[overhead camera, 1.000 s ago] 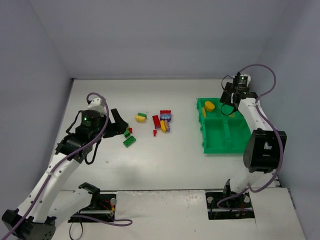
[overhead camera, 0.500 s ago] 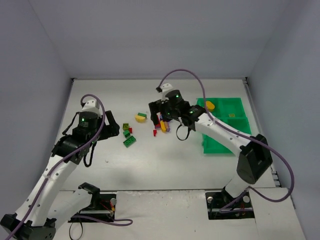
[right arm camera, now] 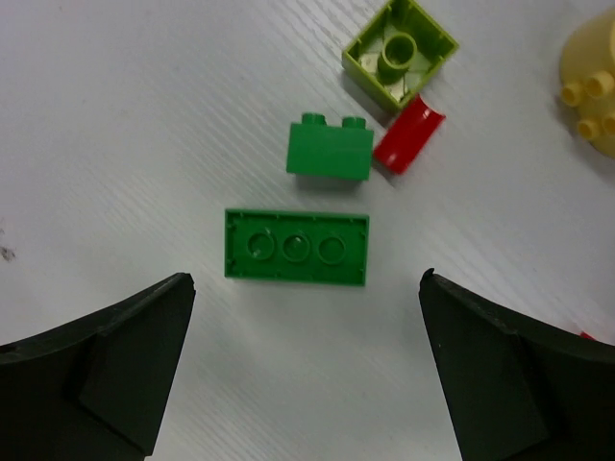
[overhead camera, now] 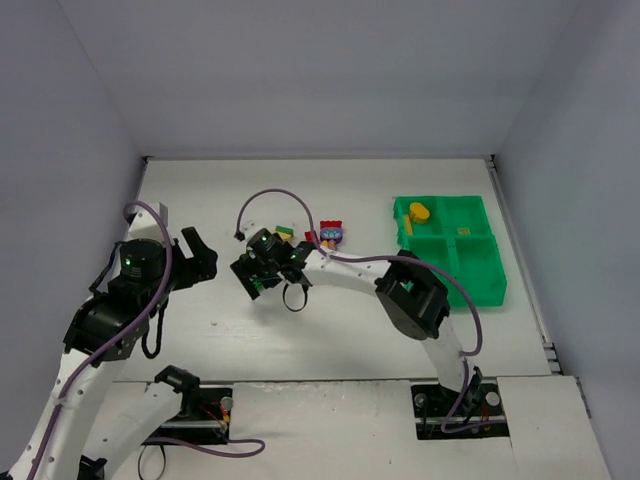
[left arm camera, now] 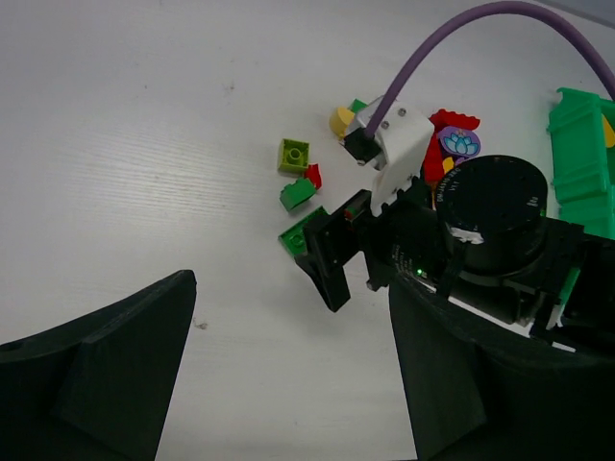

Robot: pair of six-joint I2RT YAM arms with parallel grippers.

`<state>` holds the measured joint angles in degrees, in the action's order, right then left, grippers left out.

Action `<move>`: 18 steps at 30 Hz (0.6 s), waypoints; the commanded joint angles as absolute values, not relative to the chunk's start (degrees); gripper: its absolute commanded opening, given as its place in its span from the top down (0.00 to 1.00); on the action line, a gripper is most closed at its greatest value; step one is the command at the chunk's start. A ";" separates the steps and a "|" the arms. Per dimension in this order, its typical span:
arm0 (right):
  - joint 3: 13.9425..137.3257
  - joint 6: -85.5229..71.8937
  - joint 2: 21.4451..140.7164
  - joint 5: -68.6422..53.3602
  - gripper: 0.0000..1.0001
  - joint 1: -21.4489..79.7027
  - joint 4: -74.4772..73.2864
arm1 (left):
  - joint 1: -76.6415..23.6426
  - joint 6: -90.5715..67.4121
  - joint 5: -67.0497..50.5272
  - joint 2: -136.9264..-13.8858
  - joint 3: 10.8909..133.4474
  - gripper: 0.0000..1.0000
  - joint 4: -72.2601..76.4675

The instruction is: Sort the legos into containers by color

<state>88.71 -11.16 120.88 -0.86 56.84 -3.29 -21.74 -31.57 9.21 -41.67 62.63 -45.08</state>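
Partly cut off at right wrist view's edge: yellow lego.

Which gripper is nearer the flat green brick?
Right. The right gripper hangs open directly above the flat green brick, one finger on each side. The left gripper is off to the left in the top view, well apart, also open.

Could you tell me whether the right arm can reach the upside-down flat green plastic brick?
Probably yes: the right gripper hangs open directly over the flat green plastic brick, with nothing between.
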 commanded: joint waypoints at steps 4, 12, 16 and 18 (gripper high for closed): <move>97.64 -14.59 125.84 6.32 0.00 59.24 -1.32 | -21.45 -30.59 10.46 -41.40 64.51 0.25 -46.84; 101.60 -15.29 130.52 11.15 0.00 60.38 -4.57 | -21.45 -29.88 10.72 -40.87 64.25 0.25 -47.29; 100.90 -15.91 131.04 12.65 0.00 60.47 -5.71 | -21.45 -29.79 10.46 -41.22 63.98 0.25 -46.85; 100.29 -16.00 131.05 12.57 0.02 60.64 -5.89 | -21.45 -29.79 10.28 -41.40 63.81 0.25 -46.58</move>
